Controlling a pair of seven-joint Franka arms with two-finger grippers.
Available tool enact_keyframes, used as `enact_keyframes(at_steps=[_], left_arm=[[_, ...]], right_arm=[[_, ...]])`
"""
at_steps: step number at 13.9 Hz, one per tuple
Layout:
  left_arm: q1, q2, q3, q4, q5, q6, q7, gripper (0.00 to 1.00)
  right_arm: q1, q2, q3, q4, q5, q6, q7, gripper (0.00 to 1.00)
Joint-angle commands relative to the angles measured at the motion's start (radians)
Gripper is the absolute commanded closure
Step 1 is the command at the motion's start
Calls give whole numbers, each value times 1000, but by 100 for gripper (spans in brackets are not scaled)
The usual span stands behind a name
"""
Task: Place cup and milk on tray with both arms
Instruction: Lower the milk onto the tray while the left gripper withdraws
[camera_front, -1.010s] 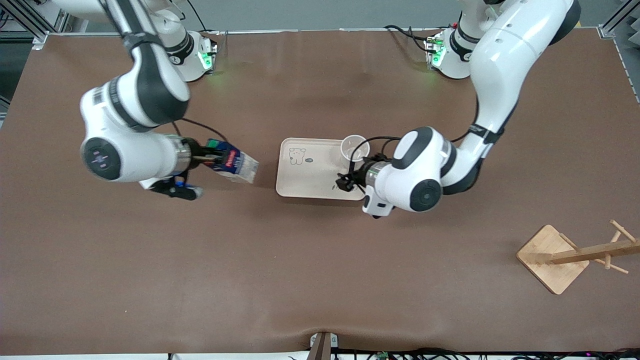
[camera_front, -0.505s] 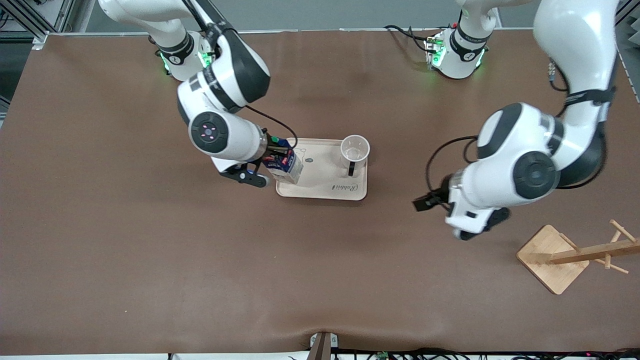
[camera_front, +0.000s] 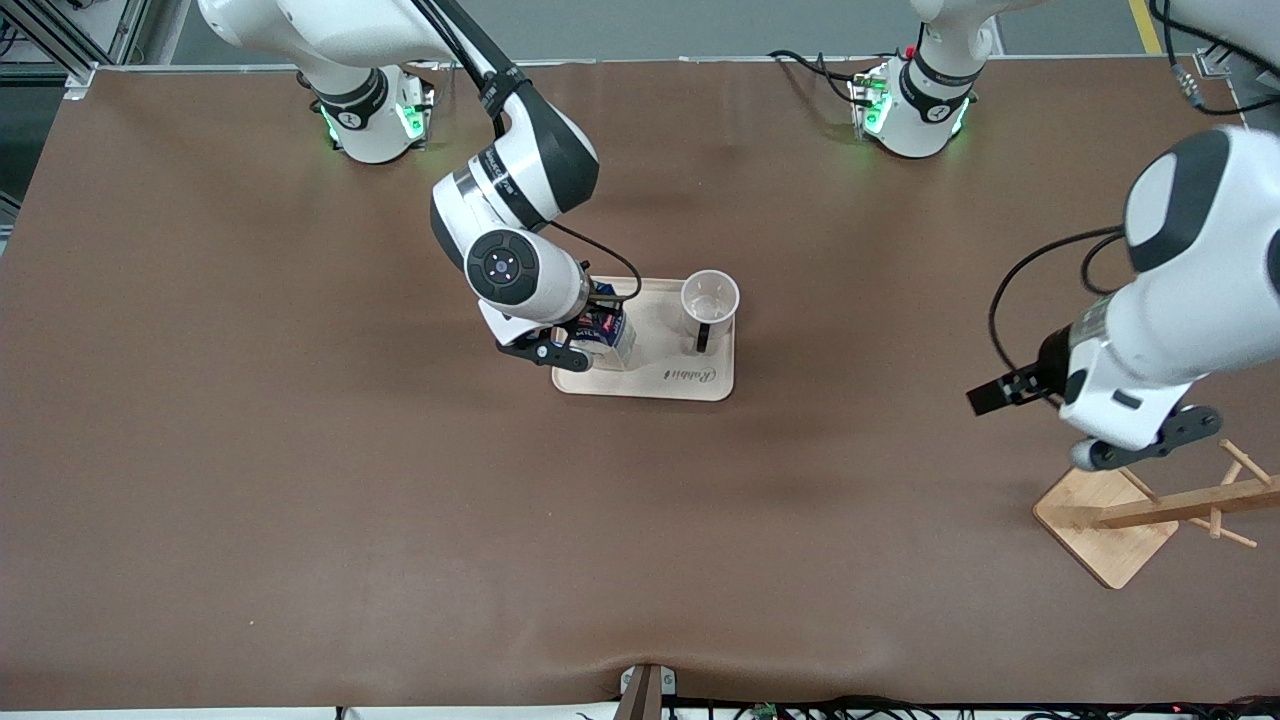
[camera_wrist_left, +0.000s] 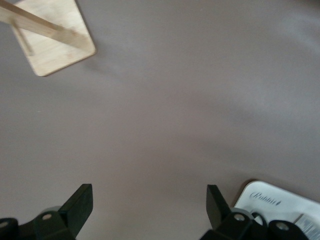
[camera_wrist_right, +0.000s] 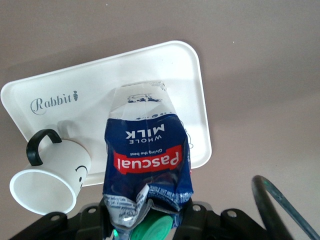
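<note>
The cream tray (camera_front: 660, 362) lies mid-table, also seen in the right wrist view (camera_wrist_right: 100, 85). The white cup (camera_front: 710, 298) stands on the tray's end toward the left arm, with its smiley face and black handle showing in the right wrist view (camera_wrist_right: 52, 177). My right gripper (camera_front: 592, 318) (camera_wrist_right: 150, 220) is shut on the milk (camera_front: 605, 338) (camera_wrist_right: 147, 155) at its green-capped top. It holds the carton upright over the tray's end toward the right arm, base at or just above the surface. My left gripper (camera_front: 1000, 395) (camera_wrist_left: 149, 196) is open and empty above bare table, between the tray and the peg rack.
A wooden peg rack (camera_front: 1105, 515) on a square base stands near the left arm's end, nearer the front camera than the tray; it also shows in the left wrist view (camera_wrist_left: 57, 45). The tray's corner (camera_wrist_left: 272, 200) shows in the left wrist view.
My right gripper has carried the milk from beside the tray to over its end. My left gripper has left the cup on the tray and drawn away toward the peg rack.
</note>
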Motion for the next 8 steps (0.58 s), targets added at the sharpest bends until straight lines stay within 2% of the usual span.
enact_keyframes(at_steps=[1,2,4,6,7,8], left_arm=[[39,-85,-11,-25,16,-80,80,0],[64,-117,-24,-25,10,-114,117,0],[75,-158,-30,-28,5,-158,146,0],[93,-186,-30,-31,-1,-163,204,0],[93,-214,-19,-42,-28,-161,245,0],[73,-247,31,-57,-55,-154,256,0]], right_arm=[[3,3,-9,20,2,-12,16,0],[-8,-1,-11,50,4,-28,15,0],[-37,-1,-15,147,2,-200,13,0],[-72,-6,-15,214,2,-294,16,0],[-83,-12,-15,216,1,-317,15,0],[-94,-18,-19,216,-17,-340,13,0]])
